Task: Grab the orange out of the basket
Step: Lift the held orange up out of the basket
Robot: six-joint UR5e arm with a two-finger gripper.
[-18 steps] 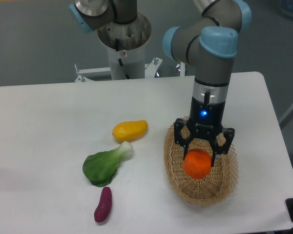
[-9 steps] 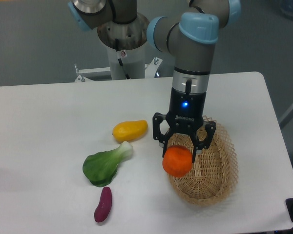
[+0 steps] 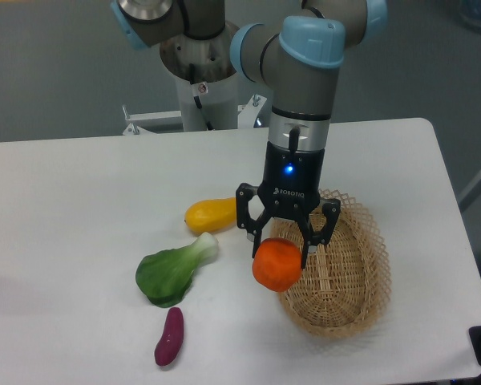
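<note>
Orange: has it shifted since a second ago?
Yes. Held in the gripper, the orange has moved left, from over the middle of the basket to its left rim, toward the mango.

orange [image 3: 276, 265]: smooth skin, kinda matt with a soft sheen
basket [image 3: 349, 281]: woven wicker, light tan, rough, open lacy weave at the rim
claw [image 3: 284, 245]: black, looks like hard plastic or coated metal, semi-matt
arm [image 3: 305, 88]: grey smooth tube, glossy light-blue plastic caps
table [image 3: 80, 208]: plain white top, smooth and matt
mango [image 3: 213, 214]: yellow, smooth, slightly shiny
bok choy [image 3: 172, 270]: leafy green, crinkly, matt
sweet potato [image 3: 169, 337]: purple skin, dull
</note>
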